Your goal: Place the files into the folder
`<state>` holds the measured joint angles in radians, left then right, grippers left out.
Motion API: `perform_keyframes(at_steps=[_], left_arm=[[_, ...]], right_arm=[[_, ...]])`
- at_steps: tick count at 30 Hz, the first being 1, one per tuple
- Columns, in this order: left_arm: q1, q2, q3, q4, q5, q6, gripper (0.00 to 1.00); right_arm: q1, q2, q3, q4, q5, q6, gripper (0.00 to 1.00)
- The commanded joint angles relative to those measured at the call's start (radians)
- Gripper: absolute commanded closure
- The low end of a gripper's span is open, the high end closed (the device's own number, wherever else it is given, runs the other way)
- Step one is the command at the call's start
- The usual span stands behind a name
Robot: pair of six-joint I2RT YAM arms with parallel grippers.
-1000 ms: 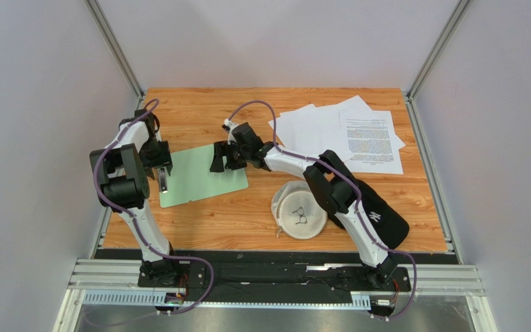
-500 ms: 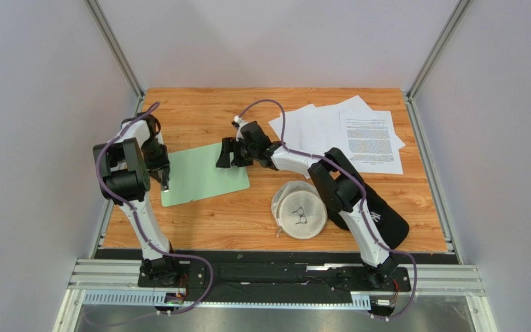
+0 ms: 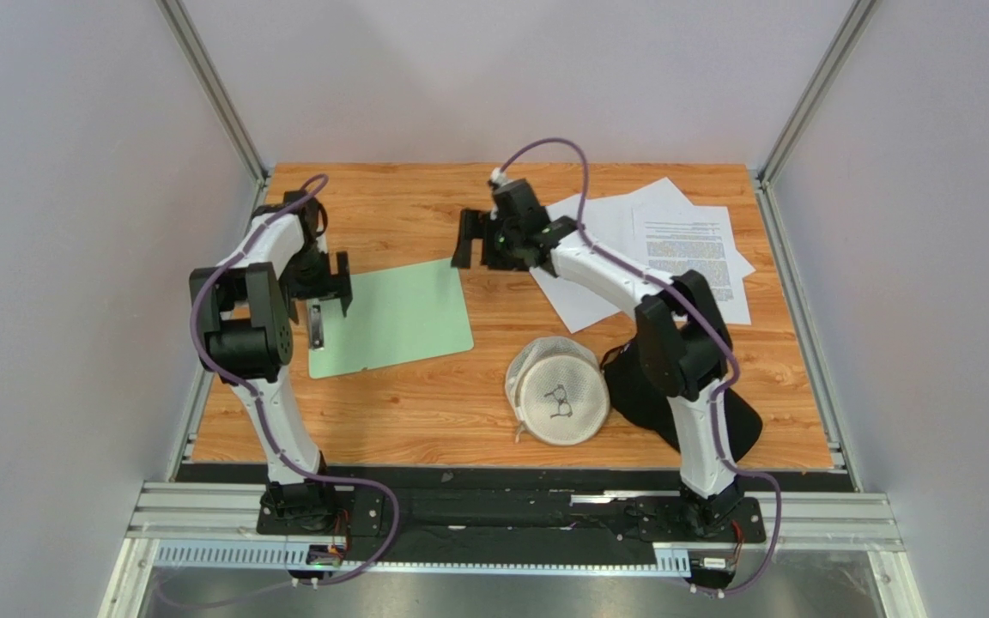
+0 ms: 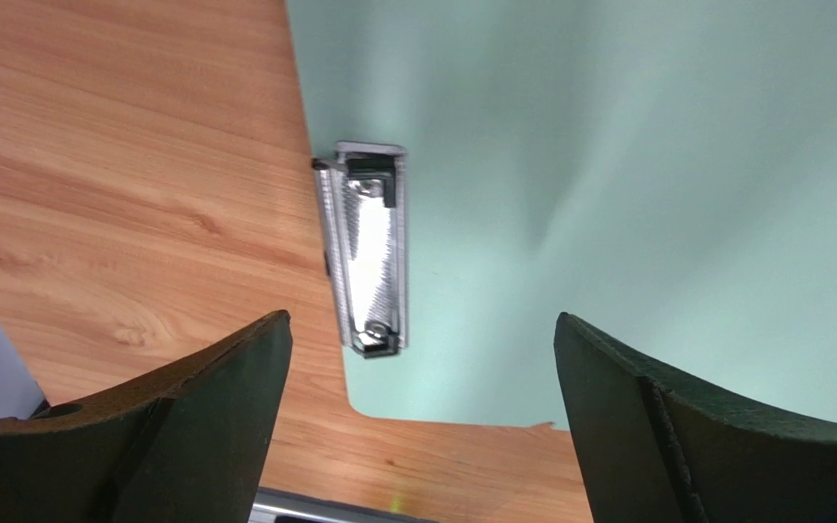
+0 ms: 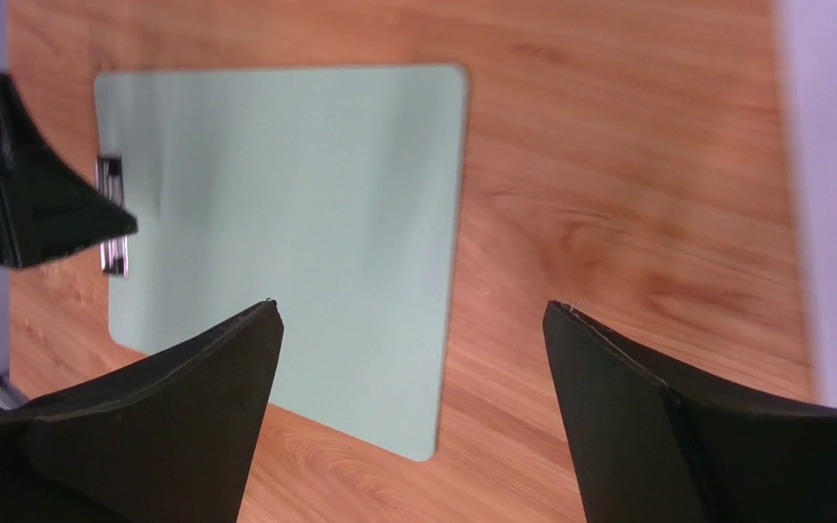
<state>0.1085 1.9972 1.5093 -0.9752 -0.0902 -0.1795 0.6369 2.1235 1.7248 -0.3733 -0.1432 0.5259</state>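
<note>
So far nothing is filed: the folder (image 3: 390, 316), a pale-green clipboard, lies bare and flat on the left half of the wooden table (image 3: 371, 412), its metal clip (image 3: 317, 326) on the short edge toward the left arm. The files (image 3: 674, 251), a loose fan of white sheets with one densely printed page on top, sit well apart from it at the far right of the table, none of them on the board or under the clip. The left gripper (image 3: 327, 291) hovers over the clip end, jaws spread wide and holding nothing; its wrist camera looks down on the clip between the fingers. The right gripper (image 3: 477, 241), likewise wide apart and empty, hangs between folder and papers, near the sheets' left edge. By the look of it the whole job remains: lift the sheets, carry them across, seat them under the clip.
</note>
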Motion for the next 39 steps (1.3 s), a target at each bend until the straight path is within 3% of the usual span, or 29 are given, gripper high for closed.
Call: perform_keyframes(at_steps=[1,3,6,8,13,15,19,23,29,39], left_arm=[[-0.105,-0.129,0.123,0.019,-0.031,-0.086,0.01],[-0.191,-0.124,0.140,0.109,0.083,-0.133,0.05],[-0.308,-0.040,0.233,0.231,0.258,-0.205,0.19],[-0.393,0.096,0.395,0.266,0.314,-0.242,0.25],[-0.526,0.441,0.853,0.322,0.403,-0.325,0.31],[-0.567,0.506,0.919,0.405,0.447,-0.400,0.34],[-0.596,0.606,0.902,0.573,0.477,-0.561,0.42],[-0.606,0.660,0.916,0.564,0.472,-0.687,0.54],[-0.609,0.624,0.853,0.435,0.363,-0.718,0.63],[-0.612,0.612,0.825,0.409,0.388,-0.753,0.66]], right_arm=[[-0.169,-0.114,0.047,-0.214,0.207,0.020,0.05],[-0.218,-0.128,0.018,-0.293,0.238,0.061,0.06],[-0.318,-0.183,-0.095,-0.287,0.192,0.150,0.10],[-0.364,-0.236,-0.163,-0.247,0.175,0.181,0.14],[-0.437,-0.269,-0.231,-0.262,0.203,0.183,0.14],[-0.462,-0.269,-0.249,-0.262,0.183,0.187,0.13],[-0.482,-0.273,-0.301,-0.254,0.169,0.181,0.10],[-0.482,-0.295,-0.367,-0.239,0.172,0.195,0.07],[-0.480,-0.323,-0.470,-0.167,0.094,0.224,0.08],[-0.468,-0.309,-0.602,0.068,-0.042,0.296,0.10]])
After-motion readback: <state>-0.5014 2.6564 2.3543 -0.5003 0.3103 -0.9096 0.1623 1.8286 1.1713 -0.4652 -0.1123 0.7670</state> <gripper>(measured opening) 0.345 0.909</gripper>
